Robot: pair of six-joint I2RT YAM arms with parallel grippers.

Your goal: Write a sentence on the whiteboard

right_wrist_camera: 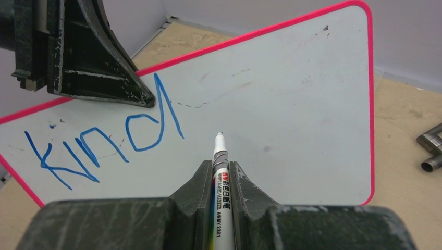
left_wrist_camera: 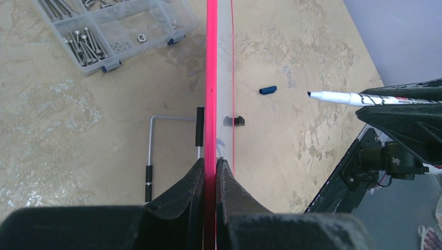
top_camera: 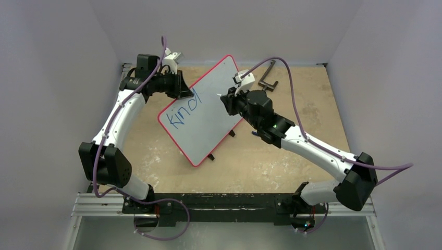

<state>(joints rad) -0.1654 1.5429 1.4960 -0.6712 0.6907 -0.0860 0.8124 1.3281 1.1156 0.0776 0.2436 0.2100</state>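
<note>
The whiteboard (top_camera: 208, 112), white with a red rim, stands tilted mid-table. Blue letters "kind" (top_camera: 180, 112) run along its upper left part; they also show in the right wrist view (right_wrist_camera: 104, 140). My left gripper (top_camera: 182, 89) is shut on the board's upper left rim (left_wrist_camera: 210, 78), seen edge-on in the left wrist view. My right gripper (top_camera: 229, 100) is shut on a white marker (right_wrist_camera: 220, 166), its tip well clear of the board right of the "d". The marker also shows in the left wrist view (left_wrist_camera: 344, 97).
A blue marker cap (left_wrist_camera: 268, 90) lies on the wooden table. A clear compartment box of screws (left_wrist_camera: 109, 28) sits behind the board. Black metal hex keys (top_camera: 268, 78) lie at the back right. The board's wire stand (left_wrist_camera: 172, 140) and black clips (top_camera: 211, 156) show.
</note>
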